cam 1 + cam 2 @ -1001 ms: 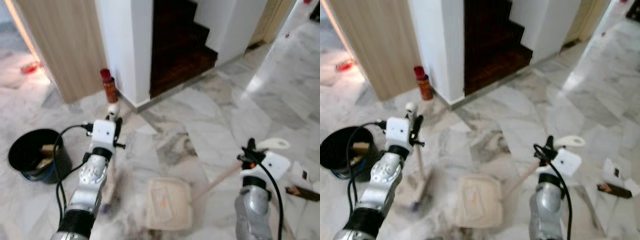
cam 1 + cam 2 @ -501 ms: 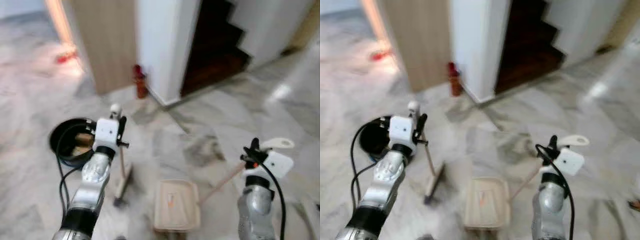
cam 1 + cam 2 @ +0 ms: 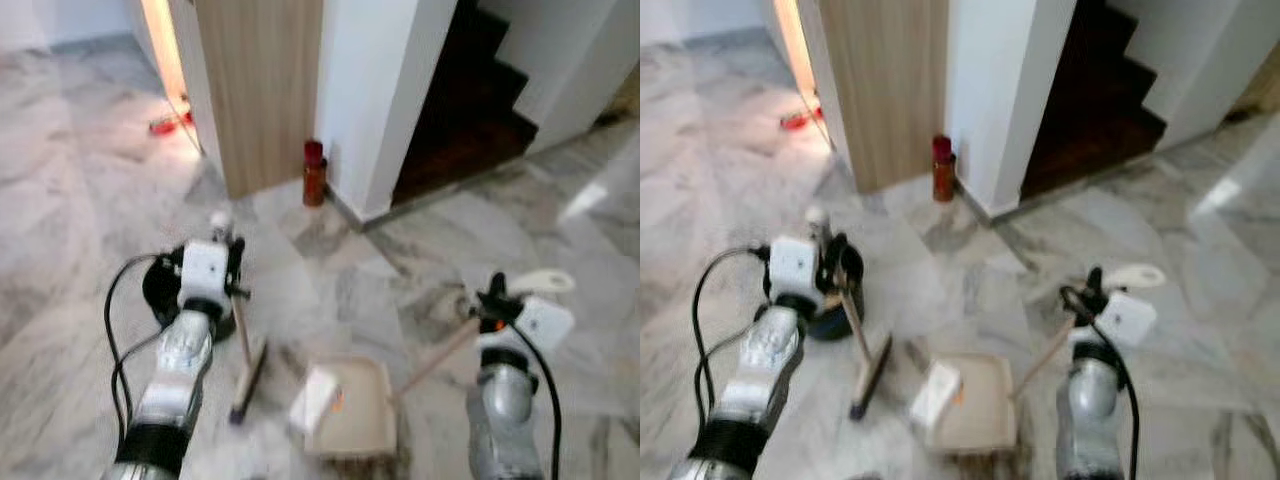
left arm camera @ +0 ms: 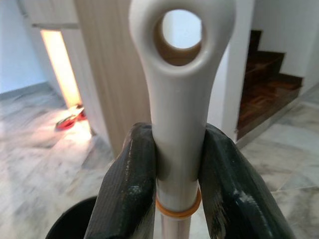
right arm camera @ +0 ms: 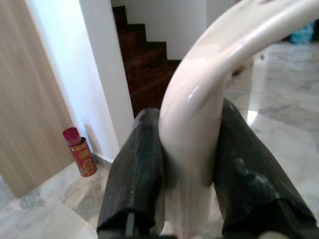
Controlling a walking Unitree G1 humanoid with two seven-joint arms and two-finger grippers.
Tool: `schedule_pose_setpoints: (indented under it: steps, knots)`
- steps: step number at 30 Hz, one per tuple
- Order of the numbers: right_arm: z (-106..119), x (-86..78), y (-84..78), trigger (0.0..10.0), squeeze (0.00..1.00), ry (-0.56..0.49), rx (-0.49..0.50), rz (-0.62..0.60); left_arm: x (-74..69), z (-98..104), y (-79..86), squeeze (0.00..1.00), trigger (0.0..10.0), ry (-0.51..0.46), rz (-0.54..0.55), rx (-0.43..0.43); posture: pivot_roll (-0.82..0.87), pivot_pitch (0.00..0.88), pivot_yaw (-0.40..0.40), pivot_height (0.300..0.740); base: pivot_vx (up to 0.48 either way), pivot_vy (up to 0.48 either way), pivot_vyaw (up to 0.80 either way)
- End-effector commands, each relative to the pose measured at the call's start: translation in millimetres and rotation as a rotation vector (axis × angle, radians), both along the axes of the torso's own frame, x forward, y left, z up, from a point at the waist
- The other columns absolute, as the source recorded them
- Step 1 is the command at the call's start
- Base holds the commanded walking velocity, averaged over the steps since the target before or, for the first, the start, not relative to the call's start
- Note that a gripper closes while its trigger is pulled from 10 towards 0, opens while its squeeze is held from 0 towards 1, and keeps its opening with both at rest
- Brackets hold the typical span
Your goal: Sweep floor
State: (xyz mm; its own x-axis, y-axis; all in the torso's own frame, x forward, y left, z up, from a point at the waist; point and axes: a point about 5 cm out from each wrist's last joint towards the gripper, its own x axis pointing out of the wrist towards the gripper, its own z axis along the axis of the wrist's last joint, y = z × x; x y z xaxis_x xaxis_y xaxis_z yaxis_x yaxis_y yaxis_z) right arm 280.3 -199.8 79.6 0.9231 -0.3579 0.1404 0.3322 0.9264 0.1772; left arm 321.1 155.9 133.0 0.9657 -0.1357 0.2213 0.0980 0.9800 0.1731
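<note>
Currently the broom (image 3: 865, 365) is clamped by the left gripper (image 4: 177, 172), the dustpan (image 3: 975, 400) handle by the right gripper (image 5: 187, 164). White litter (image 3: 935, 392) sits at the pan's 9 o'clock edge; short strokes toward 3 o'clock are advised, pan kept flat.

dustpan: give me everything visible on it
The dustpan is a cream, plastic-looking tray with a raised rim, lying flat on the marble floor in front of the robot. A long pale handle slants up to the right tool, shut on its white looped end. A white flat rectangular piece sits at its left edge, beside the broom.
</note>
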Motion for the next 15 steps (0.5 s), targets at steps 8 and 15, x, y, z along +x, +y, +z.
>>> schedule_pose_setpoints:
  steps: [8, 15]
  knots:
    - [5.1, 0.0, -3.7, 10.0, 0.00, -0.035, 0.014, -0.018, -0.7, 12.3, -5.3, 0.00, 10.0, -0.063, -0.033, 0.019, 0.19, 0.084, -0.049, 0.740, 0.000, 0.000, 0.00]
    - [4.2, 0.2, -2.8, 10.0, 0.00, -0.034, 0.026, -0.018, -1.9, 11.8, -5.8, 0.00, 10.0, -0.052, -0.047, 0.018, 0.20, 0.085, -0.048, 0.740, 0.000, 0.000, 0.00]
